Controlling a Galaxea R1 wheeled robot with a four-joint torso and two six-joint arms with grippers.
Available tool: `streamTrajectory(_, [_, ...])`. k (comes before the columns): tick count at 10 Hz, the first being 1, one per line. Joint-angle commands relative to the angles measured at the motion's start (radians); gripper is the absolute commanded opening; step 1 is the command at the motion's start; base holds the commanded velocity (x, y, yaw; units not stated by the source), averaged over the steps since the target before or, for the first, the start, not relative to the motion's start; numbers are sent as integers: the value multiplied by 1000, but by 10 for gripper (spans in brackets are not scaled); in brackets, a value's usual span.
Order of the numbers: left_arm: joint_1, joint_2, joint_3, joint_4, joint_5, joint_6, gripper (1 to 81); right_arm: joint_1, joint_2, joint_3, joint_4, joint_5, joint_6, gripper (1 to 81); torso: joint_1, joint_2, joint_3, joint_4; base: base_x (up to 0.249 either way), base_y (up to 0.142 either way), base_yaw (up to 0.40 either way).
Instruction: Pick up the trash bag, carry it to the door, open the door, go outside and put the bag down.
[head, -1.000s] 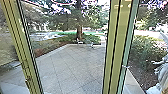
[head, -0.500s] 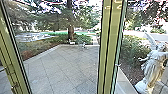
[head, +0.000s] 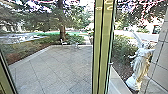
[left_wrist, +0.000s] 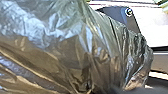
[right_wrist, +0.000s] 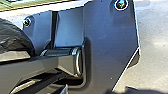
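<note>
Paved yard (head: 57, 70): pale, matte slabs with a diagonal grid of joints, ahead of the claws and beyond the door frame. It has slid leftward in the head view over the last second, so the robot seems to have turned to its right.
Tree (head: 61, 32): straight, rough brown trunk under feathery dark branches, well ahead of the claws across the paving.
Door frame (head: 101, 50): tall olive-yellow uprights with dark lines, ahead of both claws. The nearer-centre post now cuts the outlook; a second upright (head: 6, 72) has slid toward the robot's left. Whether glass fills the gap is hard to tell. The robot seems to be at the doorway, likely needing care not to brush the frame.
Shrub (head: 121, 51): dense, leafy, ahead of the right claw's side.
Statue (head: 140, 65): pale, draped figure with stone-like folds, ahead toward the right claw's side. It has come fully into the head view with the turn.
Trash bag (left_wrist: 75, 47): thin, glossy, crinkled plastic, bulging and creased, right beside the left claw. It has not been put down, by the look of it.
Left claw: up against the bag; its grip cannot be told.
Right claw: state cannot be told.
</note>
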Motion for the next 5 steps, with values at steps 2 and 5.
streamTrajectory(2, [-48,-2,7,10,52,0,10,57,7,4,-6,-50,-3,811,0,0,0,0,0,0,-217])
streamTrajectory(5, [-48,-2,7,7,52,0,10,58,11,4,-6,-53,-5,811,0,0,0,0,0,0,-89])
